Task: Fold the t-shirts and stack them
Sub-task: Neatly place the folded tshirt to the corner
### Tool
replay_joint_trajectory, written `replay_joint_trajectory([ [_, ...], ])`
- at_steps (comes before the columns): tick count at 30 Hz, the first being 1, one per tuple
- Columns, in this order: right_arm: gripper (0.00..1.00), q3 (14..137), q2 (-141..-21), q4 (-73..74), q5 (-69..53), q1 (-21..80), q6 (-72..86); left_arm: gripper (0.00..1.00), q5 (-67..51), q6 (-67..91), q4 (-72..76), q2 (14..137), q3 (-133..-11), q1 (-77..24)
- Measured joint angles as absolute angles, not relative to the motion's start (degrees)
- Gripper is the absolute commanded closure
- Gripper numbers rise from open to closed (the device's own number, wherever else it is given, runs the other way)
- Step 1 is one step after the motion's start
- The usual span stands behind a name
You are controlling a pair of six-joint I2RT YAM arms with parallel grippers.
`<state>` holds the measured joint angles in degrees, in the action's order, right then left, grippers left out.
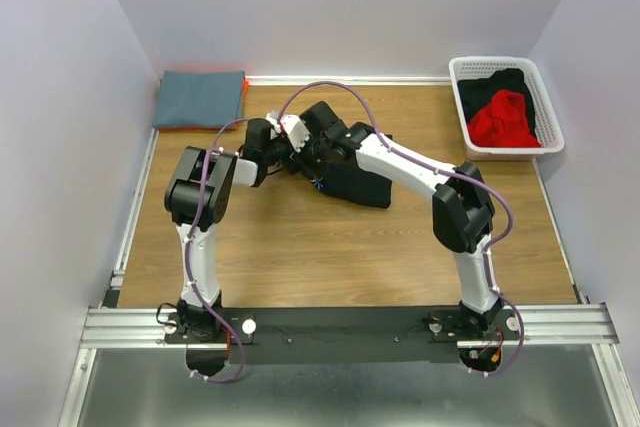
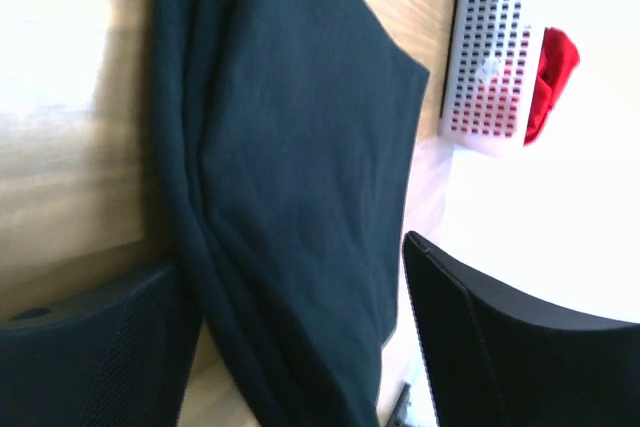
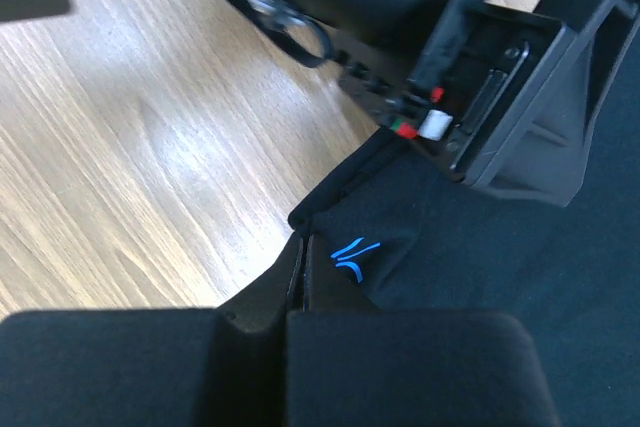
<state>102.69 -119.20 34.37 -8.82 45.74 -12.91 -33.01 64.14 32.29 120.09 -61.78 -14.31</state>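
Note:
A folded black t-shirt [image 1: 360,185] lies mid-table. My left gripper [image 1: 283,152] stands open at its left side. In the left wrist view the gripper [image 2: 290,257] has the shirt's [image 2: 290,147] thick folded edge between its wide-apart fingers [image 2: 480,337], neither of them pressing the cloth. My right gripper [image 1: 322,162] is shut, its tips [image 3: 305,262] pinching the black t-shirt's [image 3: 480,267] corner by a small blue mark [image 3: 355,252]. A folded slate-blue t-shirt [image 1: 200,97] lies at the back left. A red t-shirt [image 1: 503,119] and a black one [image 1: 500,82] lie in the basket.
The white mesh basket [image 1: 455,72] stands at the back right corner; in the left wrist view the basket [image 2: 490,47] is beyond the shirt. Walls close in on three sides. The left arm's wrist [image 3: 480,77] hangs close above the right gripper.

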Motion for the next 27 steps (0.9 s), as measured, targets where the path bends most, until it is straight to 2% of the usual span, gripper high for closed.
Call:
replay_joint_trajectory([
  [4, 0.99, 102.7, -119.3, 34.4, -9.1, 45.7, -12.4, 0.42, -31.1, 65.1, 32.2, 122.5, -64.3, -15.1],
  [13, 1.0, 103.8, -119.8, 33.8, -9.1, 45.7, -10.9, 0.43, -28.0, 66.7, 32.6, 125.2, -67.7, -15.9],
  [14, 0.99, 103.9, -119.9, 33.7, -9.1, 45.7, -10.7, 0.46, -27.7, 67.0, 32.6, 125.4, -68.0, -16.0],
  [15, 0.99, 104.0, -120.2, 33.4, -9.1, 45.7, -10.5, 0.53, -27.5, 67.1, 32.6, 125.5, -68.1, -16.1],
  [16, 1.0, 104.0, -120.4, 33.1, -9.1, 45.7, -10.5, 0.7, -27.3, 67.2, 32.5, 125.6, -68.3, -16.3],
  [17, 1.0, 104.0, -120.7, 33.0, -9.1, 45.7, -10.3, 0.79, -27.0, 67.1, 32.3, 125.6, -68.4, -16.4],
  [19, 0.99, 104.0, -121.5, 32.6, -9.1, 45.7, -10.0, 0.94, -26.0, 65.6, 29.5, 125.6, -69.8, -16.6],
  [20, 0.96, 104.0, -121.8, 32.5, -9.1, 45.7, -9.9, 0.97, -25.6, 65.0, 28.1, 125.6, -70.7, -16.6],
  [22, 0.68, 104.0, -122.3, 32.2, -9.1, 45.7, -9.6, 1.0, -24.6, 62.4, 24.4, 125.6, -72.9, -16.6],
  [23, 0.41, 104.0, -122.4, 32.1, -9.1, 45.7, -9.3, 1.0, -23.8, 60.3, 21.2, 125.6, -74.9, -16.7],
  [25, 0.23, 104.0, -122.4, 32.1, -9.2, 45.7, -8.1, 1.0, -22.2, 56.9, 17.2, 125.6, -77.6, -16.7],
  [27, 0.1, 104.0, -122.3, 31.8, -9.1, 45.3, -7.4, 1.0, -19.8, 52.0, 12.1, 125.6, -81.6, -16.7],
])
